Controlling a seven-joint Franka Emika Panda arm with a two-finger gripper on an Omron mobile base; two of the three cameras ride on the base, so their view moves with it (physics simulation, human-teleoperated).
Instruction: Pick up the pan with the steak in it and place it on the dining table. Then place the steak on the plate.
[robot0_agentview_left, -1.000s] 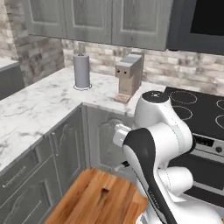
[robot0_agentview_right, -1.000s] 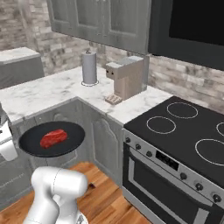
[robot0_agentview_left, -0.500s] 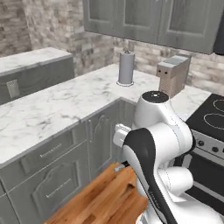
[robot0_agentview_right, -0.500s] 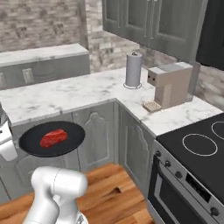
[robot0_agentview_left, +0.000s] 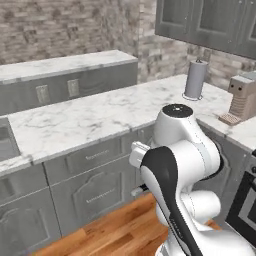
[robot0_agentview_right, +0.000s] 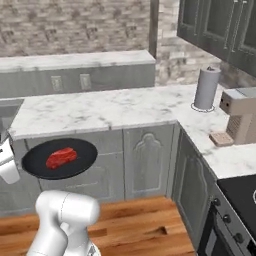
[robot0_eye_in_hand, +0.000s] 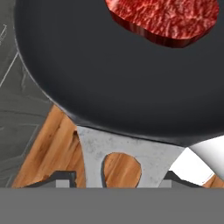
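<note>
You're carrying the pan (robot0_agentview_right: 60, 159) clear of every surface: in the right base view it hangs in the air at the lower left, in front of the grey cabinet doors (robot0_agentview_right: 145, 160) and below the edge of the marble counter (robot0_agentview_right: 100, 107), with the wood floor (robot0_agentview_right: 130, 220) under it. The steak (robot0_agentview_right: 61, 157) lies near the middle of the pan.

In the hand view the pan's grey handle (robot0_eye_in_hand: 127, 159) comes straight back toward the gripper (robot0_eye_in_hand: 116, 183), so the pan's bowl lies directly ahead of the jaws and the handle's long axis runs in line with the hand. The jaws are narrow and appear closed on that handle, though the fingertips themselves are mostly hidden at the bottom edge. The pan looks level, with the steak on the far half, away from the handle.

What your next move turns on: all the weight sits out ahead of the grip, so any roll of the wrist could tip the pan and slide the steak. The long marble top with its raised grey-fronted tier (robot0_agentview_right: 75, 60) runs across the far side of the room, beyond the pan; this is the kitchen counter, not the dining table where the pan must go. Keep the handle pointing back at you and the pan flat on approach.
</note>
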